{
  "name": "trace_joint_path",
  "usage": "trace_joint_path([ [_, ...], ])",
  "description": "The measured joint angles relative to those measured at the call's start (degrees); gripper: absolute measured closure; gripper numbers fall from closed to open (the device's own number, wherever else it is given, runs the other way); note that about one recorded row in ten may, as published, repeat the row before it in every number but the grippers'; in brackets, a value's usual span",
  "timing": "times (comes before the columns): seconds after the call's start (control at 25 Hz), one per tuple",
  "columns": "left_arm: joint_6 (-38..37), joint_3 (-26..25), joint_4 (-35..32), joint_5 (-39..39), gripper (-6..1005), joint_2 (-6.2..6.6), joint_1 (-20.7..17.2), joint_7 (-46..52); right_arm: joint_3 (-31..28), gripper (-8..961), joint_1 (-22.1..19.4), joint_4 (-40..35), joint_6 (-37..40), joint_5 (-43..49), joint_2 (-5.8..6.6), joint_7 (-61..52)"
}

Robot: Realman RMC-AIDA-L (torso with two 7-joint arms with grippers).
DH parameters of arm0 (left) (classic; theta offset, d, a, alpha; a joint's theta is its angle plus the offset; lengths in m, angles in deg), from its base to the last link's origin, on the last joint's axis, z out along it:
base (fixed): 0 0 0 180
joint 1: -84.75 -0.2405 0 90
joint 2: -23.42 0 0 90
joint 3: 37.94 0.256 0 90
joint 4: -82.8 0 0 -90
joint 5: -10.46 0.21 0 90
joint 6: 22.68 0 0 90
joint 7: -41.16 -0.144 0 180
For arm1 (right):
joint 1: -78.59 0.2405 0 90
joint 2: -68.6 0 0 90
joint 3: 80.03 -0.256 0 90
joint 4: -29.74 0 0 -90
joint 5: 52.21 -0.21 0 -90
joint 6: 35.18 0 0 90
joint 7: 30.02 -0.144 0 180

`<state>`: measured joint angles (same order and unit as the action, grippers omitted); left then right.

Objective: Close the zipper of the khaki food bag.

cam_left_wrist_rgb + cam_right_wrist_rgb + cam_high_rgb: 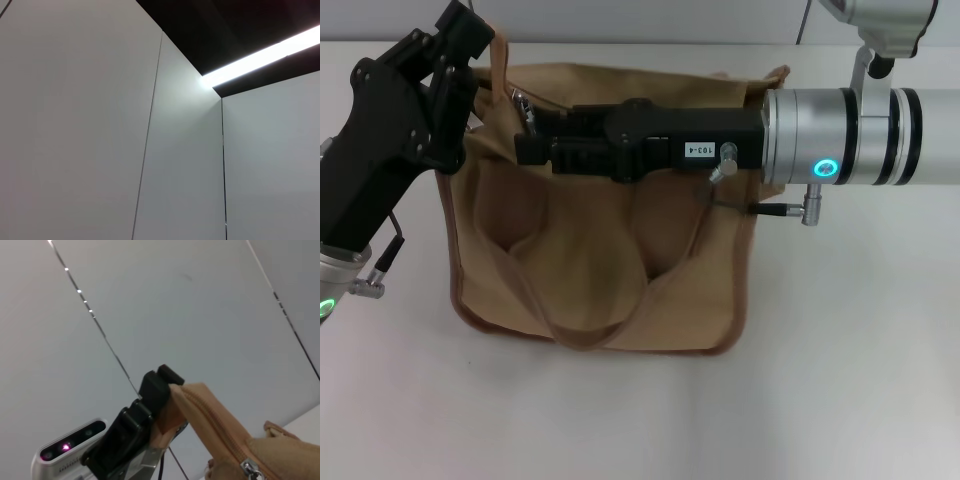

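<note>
The khaki food bag [610,270] stands on the white table, front handle [582,336] hanging down. My left gripper [478,58] is at the bag's upper left end, shut on the end fabric; the right wrist view shows it [164,392] pinching that end. My right gripper [526,112] reaches across the bag's top from the right, its fingertips part open at the zipper near the left end. The zipper [215,426] runs along the tan ridge, with the silver slider [248,467] at the picture's lower edge. The left wrist view shows only wall and ceiling.
The white table [840,380] surrounds the bag. My right arm's silver forearm [850,135] spans the bag's right side. A cable and plug [380,270] hang from my left arm. Grey wall panels [75,125] and a ceiling light [260,55] lie behind.
</note>
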<state>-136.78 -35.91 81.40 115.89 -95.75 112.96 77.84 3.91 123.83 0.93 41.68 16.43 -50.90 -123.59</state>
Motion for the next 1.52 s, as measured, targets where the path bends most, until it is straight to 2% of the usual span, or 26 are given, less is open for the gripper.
trace_joint_path([
  [0.28, 0.03, 0.00, 0.00, 0.03, 934, 0.00, 0.00, -0.05, 0.09, 429, 0.20, -0.43, 2.54, 0.00, 0.03, -0.97],
  [0.96, -0.04, 0.09, 0.12, -0.03, 937, 0.00, -0.15, -0.12, 0.14, 438, 0.54, -0.30, 1.80, 2.16, -0.01, -0.72],
  [1.2, -0.09, 0.08, 0.18, -0.02, 937, 0.00, -0.20, -0.11, -0.57, 658, 0.16, -0.60, 1.52, 2.33, -0.17, -0.28],
  [1.52, -0.09, 0.09, 0.18, 0.04, 937, 0.00, -0.07, -0.14, -0.62, 830, 0.26, -0.63, 1.41, 2.33, -0.21, 0.22],
])
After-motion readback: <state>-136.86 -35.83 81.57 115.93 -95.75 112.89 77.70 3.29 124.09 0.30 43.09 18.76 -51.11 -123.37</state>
